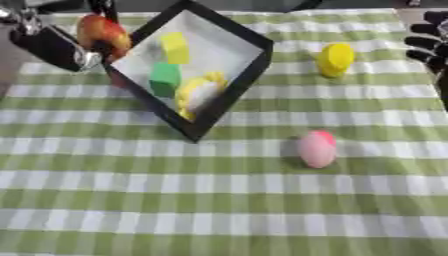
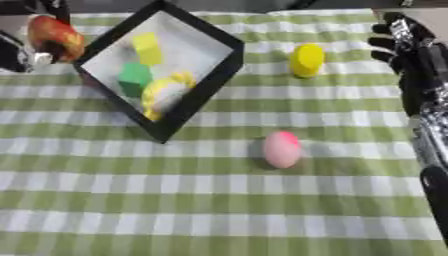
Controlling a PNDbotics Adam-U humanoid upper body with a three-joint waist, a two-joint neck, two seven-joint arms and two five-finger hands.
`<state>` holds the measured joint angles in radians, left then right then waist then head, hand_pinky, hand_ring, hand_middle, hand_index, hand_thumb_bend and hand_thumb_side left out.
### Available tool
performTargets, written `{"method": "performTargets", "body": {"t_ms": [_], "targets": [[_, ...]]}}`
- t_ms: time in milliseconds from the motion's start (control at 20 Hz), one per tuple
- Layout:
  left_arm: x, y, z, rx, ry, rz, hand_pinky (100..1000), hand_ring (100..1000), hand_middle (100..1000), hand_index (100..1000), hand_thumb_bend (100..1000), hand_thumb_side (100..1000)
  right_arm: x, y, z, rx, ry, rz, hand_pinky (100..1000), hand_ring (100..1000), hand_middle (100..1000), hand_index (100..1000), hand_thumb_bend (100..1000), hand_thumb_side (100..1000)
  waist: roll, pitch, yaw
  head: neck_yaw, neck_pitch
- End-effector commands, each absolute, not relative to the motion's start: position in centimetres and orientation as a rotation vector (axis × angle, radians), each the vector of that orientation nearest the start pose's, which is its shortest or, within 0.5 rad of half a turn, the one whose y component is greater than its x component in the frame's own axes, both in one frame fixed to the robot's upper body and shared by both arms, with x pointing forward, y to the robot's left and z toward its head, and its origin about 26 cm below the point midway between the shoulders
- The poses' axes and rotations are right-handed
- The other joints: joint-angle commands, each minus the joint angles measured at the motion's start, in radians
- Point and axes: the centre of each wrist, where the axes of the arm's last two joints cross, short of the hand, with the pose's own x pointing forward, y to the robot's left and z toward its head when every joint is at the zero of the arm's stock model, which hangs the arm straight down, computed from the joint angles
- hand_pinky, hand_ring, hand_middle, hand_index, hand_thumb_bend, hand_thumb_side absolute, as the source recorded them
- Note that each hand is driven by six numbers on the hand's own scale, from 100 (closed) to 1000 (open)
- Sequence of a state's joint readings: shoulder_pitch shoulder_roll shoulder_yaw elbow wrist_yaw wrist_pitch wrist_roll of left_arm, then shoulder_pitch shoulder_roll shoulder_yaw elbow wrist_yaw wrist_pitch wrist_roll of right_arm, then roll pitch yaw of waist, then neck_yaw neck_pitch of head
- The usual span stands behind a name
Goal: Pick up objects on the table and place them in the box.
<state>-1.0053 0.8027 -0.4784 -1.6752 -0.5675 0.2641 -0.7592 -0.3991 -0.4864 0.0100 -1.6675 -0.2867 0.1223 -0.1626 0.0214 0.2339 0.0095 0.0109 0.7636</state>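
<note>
A black-rimmed box [image 1: 248,75] with a white floor stands at the upper left and holds a yellow block [image 1: 175,47], a green block [image 1: 164,78] and a yellow ring-like piece [image 1: 194,92]. My left hand [image 1: 98,46] is shut on a red and yellow apple [image 1: 102,31], held just outside the box's left rim. A pink egg-shaped object [image 1: 317,148] lies on the cloth right of centre. A yellow cylinder [image 1: 335,59] stands to the right of the box. My right hand [image 2: 404,42] rests open at the right edge, fingers spread, beside the cylinder.
A green and white checked cloth [image 1: 175,200] covers the table. The right forearm [image 2: 429,125] runs down the right edge in the right eye view. Bare cloth stretches across the lower half.
</note>
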Motion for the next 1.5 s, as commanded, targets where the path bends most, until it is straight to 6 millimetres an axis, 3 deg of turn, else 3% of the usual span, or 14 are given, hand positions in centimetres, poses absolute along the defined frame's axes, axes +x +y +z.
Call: {"method": "performTargets", "body": {"t_ms": [50, 300, 550, 600, 750, 850, 1100, 1350, 1500], "targets": [[40.1, 20.1, 33.0, 0.898, -1.322, -1.724, 763, 752, 686, 637, 107, 100, 35.3, -30.9, 19.1, -0.179, -1.973, 0.153, 835, 807, 762, 865, 100, 726, -0.003, -0.039, -0.007, 0.014, -0.003], [45.4, 19.9, 29.3, 0.921, -1.242, -1.727, 762, 753, 688, 644, 162, 100, 35.4, -30.4, 19.4, -0.158, -1.982, 0.159, 835, 807, 762, 865, 100, 725, -0.002, -0.031, -0.023, 0.030, -0.013], [47.7, 20.5, 27.2, 0.959, -1.242, -1.714, 771, 763, 705, 669, 249, 125, 35.5, -30.2, 19.5, -0.150, -1.984, 0.161, 835, 806, 762, 864, 100, 723, -0.002, -0.024, -0.033, 0.036, -0.015], [47.9, 20.7, 27.0, 0.964, -1.240, -1.713, 776, 770, 717, 697, 290, 154, 35.5, -30.2, 19.5, -0.150, -1.984, 0.160, 835, 806, 761, 864, 100, 722, -0.002, -0.024, -0.034, 0.036, -0.016], [48.3, 21.1, 26.6, 0.963, -1.237, -1.709, 807, 814, 776, 866, 542, 410, 35.5, -30.2, 19.5, -0.150, -1.984, 0.159, 834, 806, 761, 864, 100, 721, -0.001, -0.023, -0.035, 0.034, -0.016], [48.3, 21.3, 26.5, 0.964, -1.238, -1.703, 815, 822, 784, 891, 627, 485, 35.5, -30.2, 19.5, -0.149, -1.984, 0.159, 834, 806, 761, 864, 100, 719, -0.001, -0.024, -0.035, 0.031, -0.015], [47.7, 21.8, 27.1, 0.950, -1.287, -1.666, 816, 818, 781, 880, 553, 495, 35.5, -30.2, 19.5, -0.151, -1.984, 0.159, 834, 806, 761, 864, 100, 716, -0.002, -0.027, -0.032, 0.027, -0.010], [45.0, 22.1, 29.9, 0.861, -1.494, -1.513, 815, 806, 792, 853, 369, 530, 35.4, -30.5, 19.5, -0.161, -1.983, 0.156, 834, 806, 761, 864, 100, 710, -0.003, -0.031, -0.022, 0.011, 0.000], [43.1, 22.4, 31.5, 0.770, -1.631, -1.392, 813, 800, 790, 844, 336, 535, 35.4, -30.6, 19.5, -0.167, -1.985, 0.152, 833, 806, 761, 863, 100, 706, -0.006, -0.035, -0.013, -0.005, 0.003]]}}
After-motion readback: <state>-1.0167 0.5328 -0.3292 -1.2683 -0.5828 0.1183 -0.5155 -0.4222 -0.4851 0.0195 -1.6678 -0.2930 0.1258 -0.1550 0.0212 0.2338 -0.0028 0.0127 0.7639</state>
